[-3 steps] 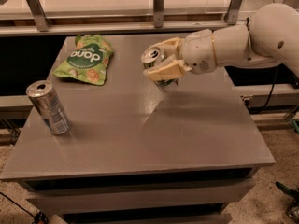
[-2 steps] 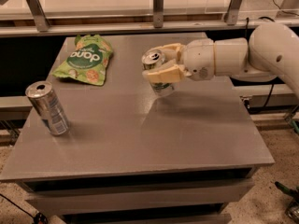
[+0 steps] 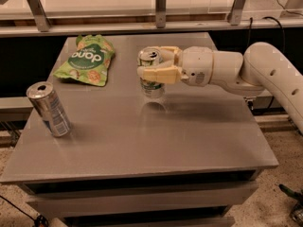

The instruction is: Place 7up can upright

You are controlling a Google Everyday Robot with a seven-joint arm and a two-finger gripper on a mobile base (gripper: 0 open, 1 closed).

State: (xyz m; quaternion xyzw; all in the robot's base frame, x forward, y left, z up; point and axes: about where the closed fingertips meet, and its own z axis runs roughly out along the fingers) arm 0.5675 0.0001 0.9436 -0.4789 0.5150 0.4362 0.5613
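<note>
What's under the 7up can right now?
Beneath the 7up can, held upright by the gripper from the right, only bare table with the can's reflection shows. Whether the base touches the surface cannot be told.

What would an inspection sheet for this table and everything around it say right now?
Surface: grey table, flat, faintly reflective.
Job's things: 7up can, upright, mid-table towards the back; whether it rests on the table cannot be told.
Clutter: tall can standing at the left edge; green bag lying at the back left. Both are apart from the 7up can.
Grippers: gripper reaches in from the right, shut on the 7up can around its upper half.
Cables: black cable behind the table's right corner.
Surroundings: rail with metal posts behind the table; speckled floor to the right.
</note>
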